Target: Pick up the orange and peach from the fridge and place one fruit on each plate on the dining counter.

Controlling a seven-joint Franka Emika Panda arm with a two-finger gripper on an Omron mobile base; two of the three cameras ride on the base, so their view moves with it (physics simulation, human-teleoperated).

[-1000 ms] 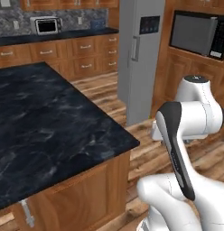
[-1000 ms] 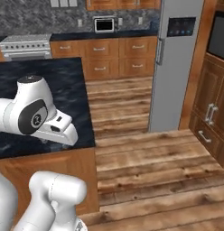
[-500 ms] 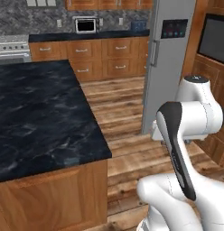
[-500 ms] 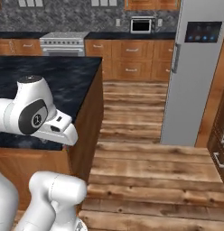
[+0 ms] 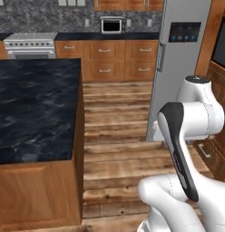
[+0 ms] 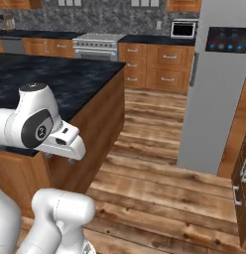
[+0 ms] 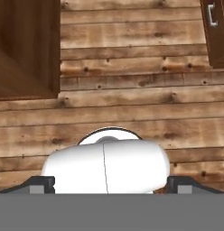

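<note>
On the left stands the dining tabletop (image 5: 32, 108) — a broad black stone top with faint grey marbling on a brown wooden base; in the right base view its dark top (image 6: 65, 79) reaches back toward the far wall. Behind it, along the back wall, a steel range (image 5: 29, 44) sits among wooden drawer cabinets (image 5: 119, 63) under a dark worktop, with a small microwave (image 5: 111, 25) on it. Between tabletop and fridge lies a plank wood floor (image 5: 114, 136). To the right rises the fridge (image 5: 178, 59), tall and grey, its doors closed, a dark panel with small lights near the top; in the right base view it stands at the right (image 6: 219, 84), just beside a brown wooden cabinet (image 6: 242, 188). The white arm is folded close over its base, and the hand camera looks straight down at the floorboards (image 7: 132, 90). The tool's fingertips are visible there, at the lower left and right — they are wide apart.
</note>
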